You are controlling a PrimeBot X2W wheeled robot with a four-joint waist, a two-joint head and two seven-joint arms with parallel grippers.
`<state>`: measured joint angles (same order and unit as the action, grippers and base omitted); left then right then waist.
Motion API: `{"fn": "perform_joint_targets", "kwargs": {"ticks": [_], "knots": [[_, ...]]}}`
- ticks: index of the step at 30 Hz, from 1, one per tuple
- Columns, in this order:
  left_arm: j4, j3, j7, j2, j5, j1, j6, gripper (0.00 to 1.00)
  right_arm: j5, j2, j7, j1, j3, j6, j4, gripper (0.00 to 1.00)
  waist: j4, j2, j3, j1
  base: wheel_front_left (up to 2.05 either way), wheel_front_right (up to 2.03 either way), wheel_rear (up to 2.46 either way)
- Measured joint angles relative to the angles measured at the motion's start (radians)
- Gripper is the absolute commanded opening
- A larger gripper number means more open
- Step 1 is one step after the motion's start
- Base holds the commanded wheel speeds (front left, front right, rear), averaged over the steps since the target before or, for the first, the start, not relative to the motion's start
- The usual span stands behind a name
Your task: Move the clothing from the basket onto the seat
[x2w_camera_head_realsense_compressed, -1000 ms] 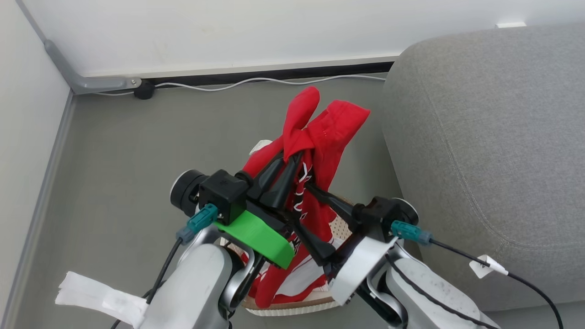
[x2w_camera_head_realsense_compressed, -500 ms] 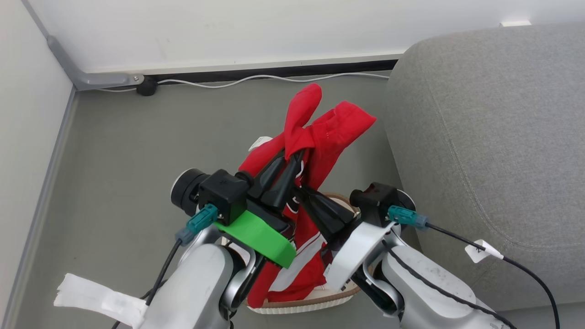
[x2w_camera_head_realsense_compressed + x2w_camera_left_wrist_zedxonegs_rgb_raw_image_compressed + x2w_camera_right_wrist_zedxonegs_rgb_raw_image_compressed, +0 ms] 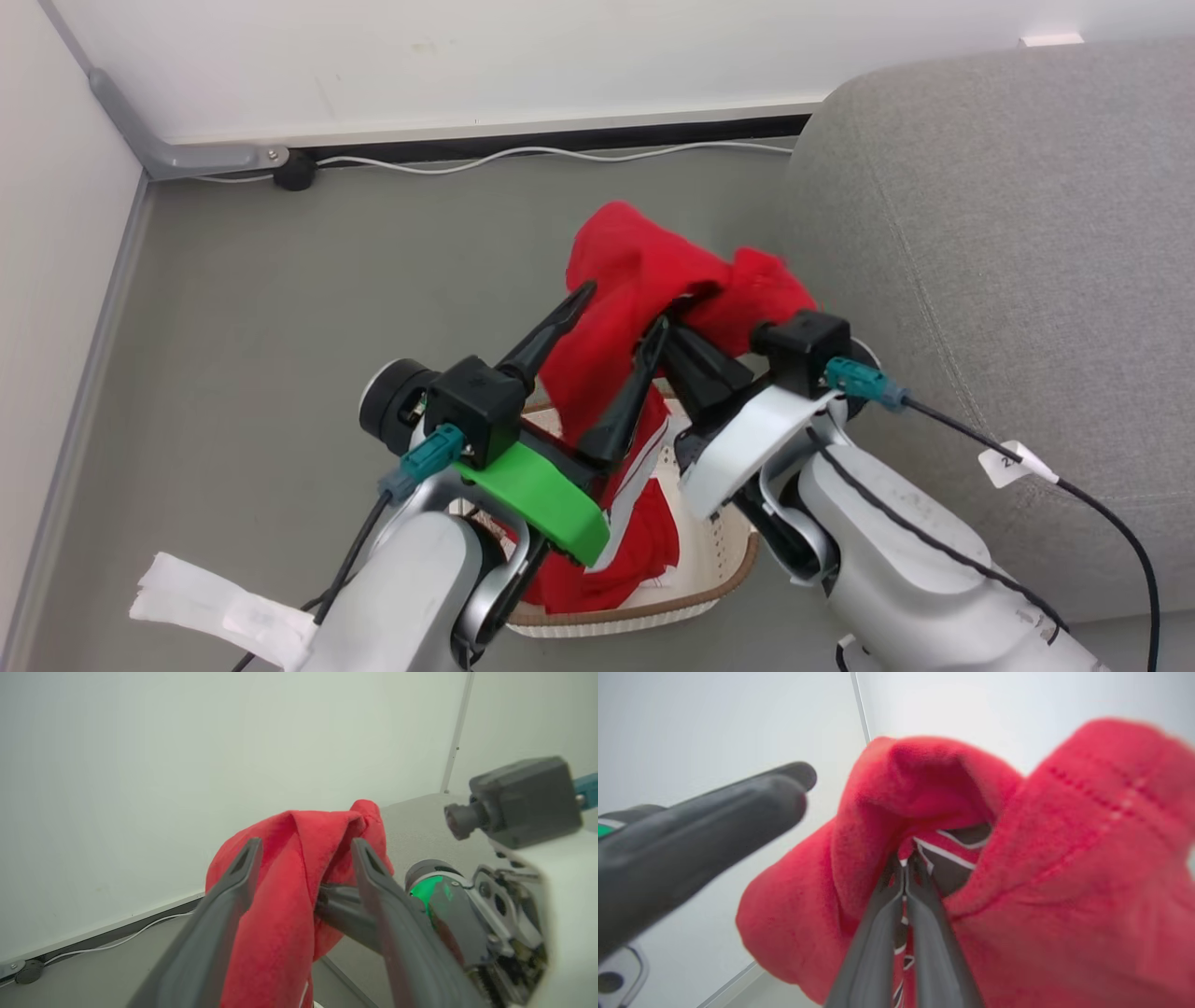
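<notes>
Seat (image 3: 990, 243), on my right: grey cushion, cut off by the frame. Clothing (image 3: 644, 271): red bundle hanging above the basket (image 3: 700, 551), its tail trailing inside; my arms hide most of the rim. Right gripper (image 3: 906, 861): clamped on a fold, tips buried. Left gripper (image 3: 306, 842): fingers spread wide, straddling the cloth.

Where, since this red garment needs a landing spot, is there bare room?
The grey fabric sofa seat is bare from its rounded corner down to the tagged black cable. The grey floor left of the cream plastic basket is free. Crowded: over that basket, where the left pincer and right pincer meet in the red sports clothing.
</notes>
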<state>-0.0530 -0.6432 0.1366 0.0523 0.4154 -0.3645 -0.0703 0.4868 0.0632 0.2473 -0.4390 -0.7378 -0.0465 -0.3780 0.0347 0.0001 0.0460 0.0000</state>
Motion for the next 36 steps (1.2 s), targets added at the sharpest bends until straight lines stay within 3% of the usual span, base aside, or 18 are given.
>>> {"fn": "perform_joint_targets", "kwargs": {"ticks": [12, 19, 36], "knots": [[0.002, -0.029, -0.036, 0.049, -0.016, 0.039, 0.0, 1.0, -0.006, 0.007, 0.0, -0.045, 0.114, 0.049, -0.044, 0.0, -0.009, 0.0, 0.013, 0.0001, 0.0, 0.0, 0.0], [0.007, -0.036, -0.049, 0.073, -0.024, 0.069, 0.0, 1.0, -0.013, 0.027, 0.0, -0.046, 0.157, 0.057, -0.051, 0.0, -0.03, 0.0, 0.022, 0.0001, 0.0, 0.0, 0.0], [0.076, -0.038, -0.076, 0.123, -0.07, 0.079, 0.011, 1.0, -0.03, 0.022, 0.0, -0.046, 0.238, 0.067, -0.023, 0.0, -0.159, 0.0, 0.083, 0.0001, 0.0, 0.0, 0.0]]}}
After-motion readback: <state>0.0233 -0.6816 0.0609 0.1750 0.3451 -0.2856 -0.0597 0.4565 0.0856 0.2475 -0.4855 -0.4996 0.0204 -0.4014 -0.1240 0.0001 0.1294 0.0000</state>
